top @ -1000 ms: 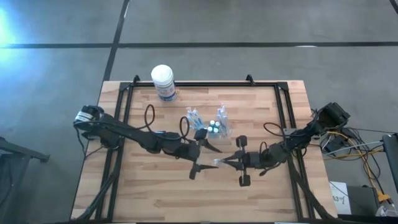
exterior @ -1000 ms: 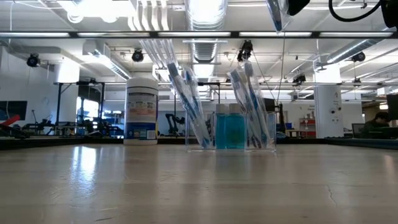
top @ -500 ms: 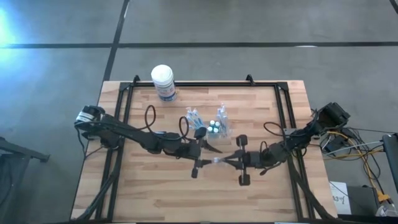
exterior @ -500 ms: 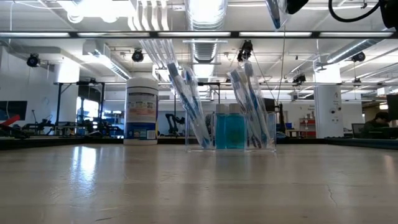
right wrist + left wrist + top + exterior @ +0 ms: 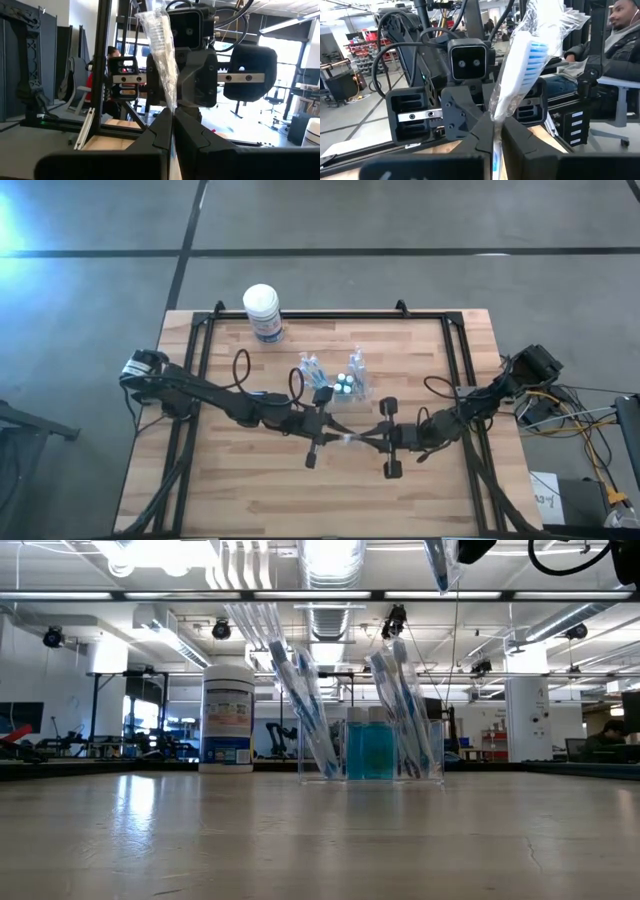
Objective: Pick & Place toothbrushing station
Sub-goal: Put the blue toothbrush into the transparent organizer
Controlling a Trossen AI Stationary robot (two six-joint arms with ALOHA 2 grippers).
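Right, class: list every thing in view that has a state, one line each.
Left gripper: jaws shut on the wrapped toothbrush, above the table.
Right gripper: jaws shut on the same toothbrush's other end.
Toothbrushing station: upright, holding toothbrushes, untouched.
White-lidded canister: upright, lid on.

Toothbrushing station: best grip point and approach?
Likely the toothbrushing station's long clear walls at mid-length, from above: toothbrushes lean out at both ends, while the blue bottles in the middle sit low. Left gripper and right gripper are both shut on a wrapped toothbrush.
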